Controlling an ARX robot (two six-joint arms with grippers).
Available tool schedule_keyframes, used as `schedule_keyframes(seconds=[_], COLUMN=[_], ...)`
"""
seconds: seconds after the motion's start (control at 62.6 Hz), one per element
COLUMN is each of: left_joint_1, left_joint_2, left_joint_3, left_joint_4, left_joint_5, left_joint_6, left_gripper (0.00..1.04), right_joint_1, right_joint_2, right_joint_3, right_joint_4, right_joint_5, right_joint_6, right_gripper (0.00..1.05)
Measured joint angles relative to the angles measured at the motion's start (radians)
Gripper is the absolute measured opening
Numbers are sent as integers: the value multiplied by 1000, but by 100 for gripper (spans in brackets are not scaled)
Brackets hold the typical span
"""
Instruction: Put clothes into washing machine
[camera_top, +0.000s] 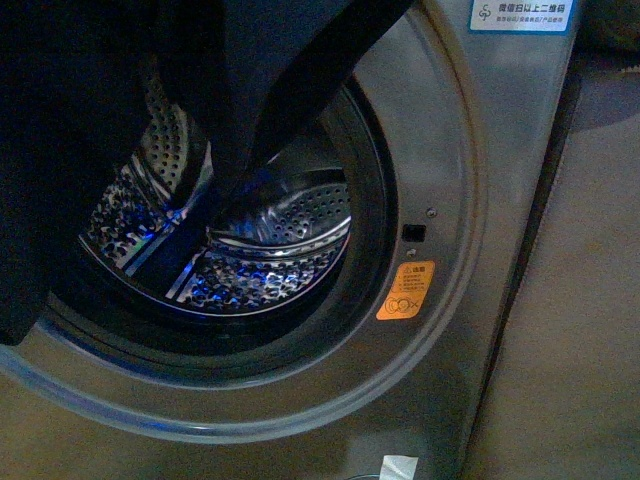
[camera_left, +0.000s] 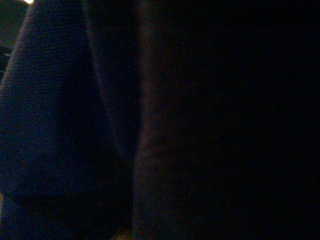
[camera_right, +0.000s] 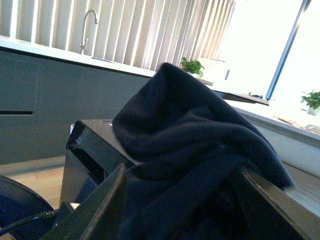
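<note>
navy clothes (camera_top: 280, 60) hang closest to the lens, draped across the upper left of the washing machine (camera_top: 470, 200) porthole, none resting in its bare steel drum (camera_top: 270, 270). an orange sticker (camera_top: 405, 290) sits just right of the porthole. left wrist view is dark, so the left gripper goes unseen. right wrist view: soft ribbed knit lies heaped between the right gripper (camera_right: 182, 170) jaws, which stand wide; whether they pinch it cannot be told. the load likely needs carrying deep past the porthole rim before release, so no hem trails out.
</note>
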Motion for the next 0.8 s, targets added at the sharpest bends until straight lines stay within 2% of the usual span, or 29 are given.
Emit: schedule_keyframes(seconds=[0.08,0.527,0.591,0.623,0.719,0.751,0.799], left_joint_1=[52,250,280,288,308,316,317], left_joint_2=[-22,-107,-117,-119,-122,-121,-115], left_joint_3=[-53,-338,-380,-394,-431,-452,-476], left_joint_4=[11,101,123,133,157,168,181], left_joint_5=[63,287,322,337,367,377,386], left_joint_6=[-28,-107,-111,-111,-116,-123,-130], left_gripper=[9,9,9,9,9,9,9], right_joint_1=[0,0,35,40,38,31,23], right_joint_2=[-2,-4,-62,-103,-246,-349,-473], right_joint_3=[0,0,-114,-186,-399,-537,-698], right_joint_4=[0,0,117,149,186,187,175], right_joint_5=[0,0,315,424,622,692,746], right_joint_6=[0,0,8,23,73,122,180], right_gripper=[99,97,97,97,97,97,97])
